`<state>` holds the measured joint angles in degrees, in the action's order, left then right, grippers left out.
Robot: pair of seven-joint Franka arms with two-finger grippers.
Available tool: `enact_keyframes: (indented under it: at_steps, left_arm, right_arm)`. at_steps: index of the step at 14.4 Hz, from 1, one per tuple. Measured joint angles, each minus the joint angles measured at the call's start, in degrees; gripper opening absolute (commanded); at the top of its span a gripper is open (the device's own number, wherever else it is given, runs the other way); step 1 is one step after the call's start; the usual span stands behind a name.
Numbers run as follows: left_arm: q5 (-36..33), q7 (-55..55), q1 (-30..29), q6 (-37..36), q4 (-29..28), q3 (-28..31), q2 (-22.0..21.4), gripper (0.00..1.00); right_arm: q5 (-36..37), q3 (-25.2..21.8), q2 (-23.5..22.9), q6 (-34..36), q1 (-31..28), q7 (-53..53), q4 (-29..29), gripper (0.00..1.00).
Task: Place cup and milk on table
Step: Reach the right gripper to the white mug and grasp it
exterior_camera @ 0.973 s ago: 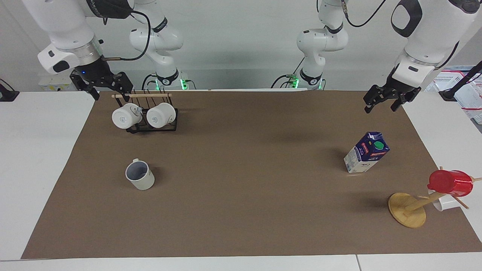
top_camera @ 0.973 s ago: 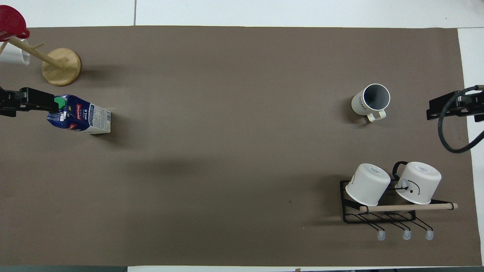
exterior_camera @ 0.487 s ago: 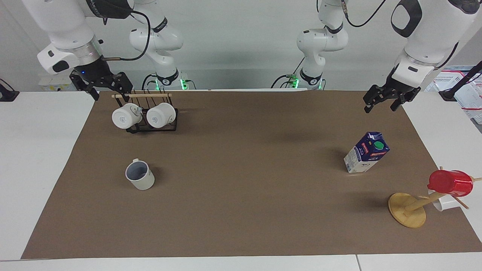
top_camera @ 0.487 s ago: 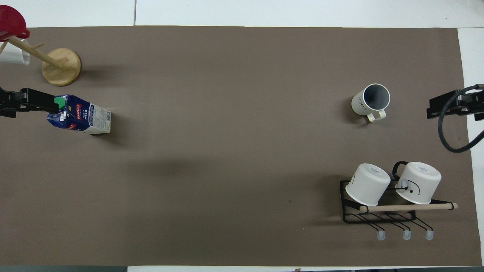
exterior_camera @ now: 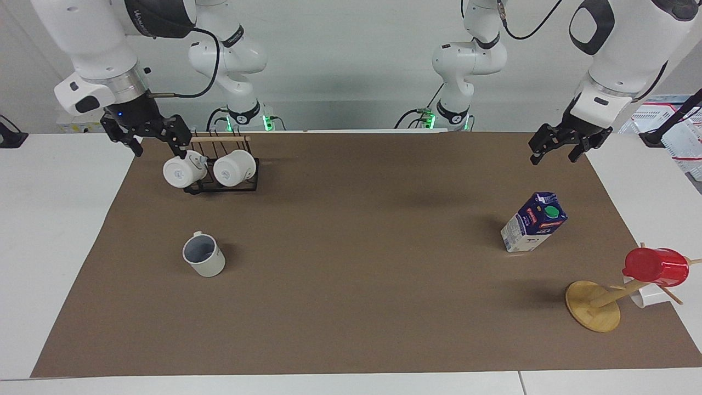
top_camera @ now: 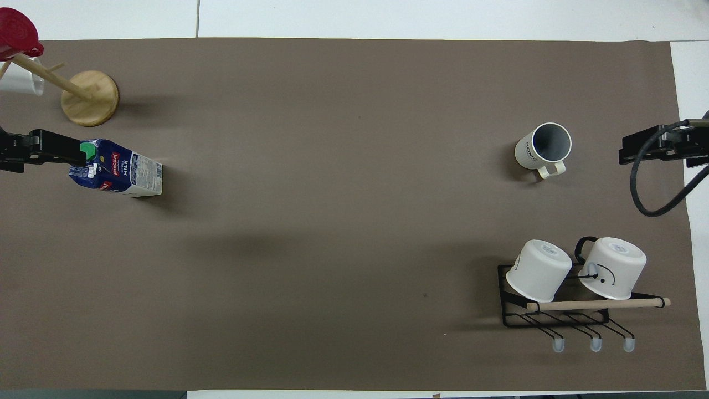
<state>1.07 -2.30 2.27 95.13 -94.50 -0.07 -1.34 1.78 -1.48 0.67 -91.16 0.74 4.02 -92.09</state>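
The cup [exterior_camera: 203,255], off-white with a bluish-grey inside, stands upright on the brown mat [exterior_camera: 351,307] of the table [exterior_camera: 49,230] toward the right arm's end; it also shows in the overhead view [top_camera: 542,147]. The milk [exterior_camera: 533,222] carton stands upright on the mat toward the left arm's end, and shows in the overhead view [top_camera: 117,175]. My right gripper [exterior_camera: 156,147] is open and empty, raised over the mat's edge beside the mug rack. My left gripper [exterior_camera: 553,157] is open and empty, raised over the mat, apart from the milk.
A black wire rack [exterior_camera: 219,175] with two white mugs [exterior_camera: 181,170] stands nearer to the robots than the cup. A wooden mug tree [exterior_camera: 595,304] with a red cup [exterior_camera: 655,266] and a white mug stands farther from the robots than the milk.
My right gripper has dropped slightly and shifted a little away from the mug rack. The left arm, the cup and the milk have not moved.
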Motion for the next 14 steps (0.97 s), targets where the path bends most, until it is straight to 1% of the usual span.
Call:
enact_keyframes:
  at_steps: [1,3,6,8,10,12,14]
  left_arm:
    - [0.0,0.0,0.0,0.62,-0.23,0.0,-0.02,1.0]
    - [0.0,0.21,-0.01,2.82,-1.63,0.01,-0.3,1.0]
    - [-0.02,1.08,-0.18,5.81,-4.65,0.09,-1.12,1.0]
    - [-0.05,1.26,-0.81,7.3,-5.9,0.34,-1.12,1.0]
    - [-0.05,1.47,-1.79,9.86,-7.33,0.42,-0.86,1.0]
    - [-0.05,1.96,-3.01,11.77,-8.56,0.5,-0.18,1.0]
    - [-0.05,2.39,-3.57,14.22,-9.65,0.56,1.21,1.0]
  right_arm:
    - [0.01,0.0,-0.48,-0.59,-0.1,-0.17,-0.4,1.0]
    - [-0.01,-0.01,-2.74,-4.95,-0.6,-2.3,-1.03,1.0]
    - [-0.31,-0.02,-8.25,-13.84,-2.7,-7.09,-1.41,1.0]
    - [-1.52,-0.05,-12.21,-20.3,-4.0,-8.44,-1.62,1.0]
    - [-2.42,-0.06,-15.66,-24.63,-4.57,-8.66,-1.92,1.0]
    - [-4.07,-0.04,-17.77,-27.65,-4.62,-8.66,-3.35,1.0]
    - [-4.68,-0.04,-18.98,-31.43,-4.63,-8.66,-6.19,1.0]
